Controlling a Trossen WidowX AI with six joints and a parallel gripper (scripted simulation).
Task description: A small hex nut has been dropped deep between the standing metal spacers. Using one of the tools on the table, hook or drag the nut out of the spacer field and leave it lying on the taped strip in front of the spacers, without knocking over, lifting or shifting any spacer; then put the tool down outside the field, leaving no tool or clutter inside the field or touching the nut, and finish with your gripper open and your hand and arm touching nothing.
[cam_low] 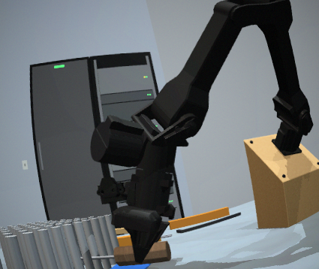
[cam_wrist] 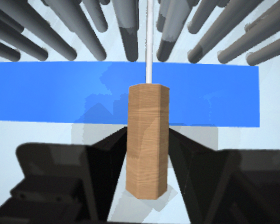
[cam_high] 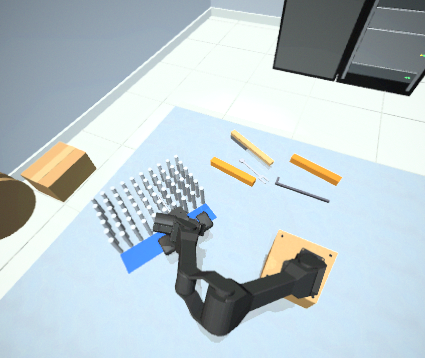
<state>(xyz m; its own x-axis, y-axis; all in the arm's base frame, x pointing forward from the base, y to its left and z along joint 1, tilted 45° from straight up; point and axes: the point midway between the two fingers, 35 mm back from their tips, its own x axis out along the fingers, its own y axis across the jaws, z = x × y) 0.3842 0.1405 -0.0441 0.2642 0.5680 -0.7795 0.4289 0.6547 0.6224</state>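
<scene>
My gripper [cam_low: 139, 258] [cam_wrist: 147, 131] is shut on the wooden handle [cam_low: 160, 252] [cam_wrist: 148, 155] of a tool, low beside the blue taped strip [cam_high: 143, 255] [cam_wrist: 217, 100]. The tool's thin metal rod [cam_low: 103, 257] [cam_wrist: 149, 45] runs over the strip and in between the standing grey spacers [cam_low: 29, 248] [cam_wrist: 127, 30]. In the wrist view the rod passes through a gap between two front spacers; its far end is out of view. The spacers seen stand upright. The hex nut cannot be made out in any view.
Right of the spacers lie two orange bars [cam_high: 233, 171] [cam_high: 315, 170], a pale wooden bar [cam_high: 252, 148], a thin silver fork-ended tool [cam_high: 254, 171] and a black L-shaped rod [cam_high: 301, 191]. The arm's wooden base block [cam_high: 278, 250] [cam_low: 267, 195] stands at the right.
</scene>
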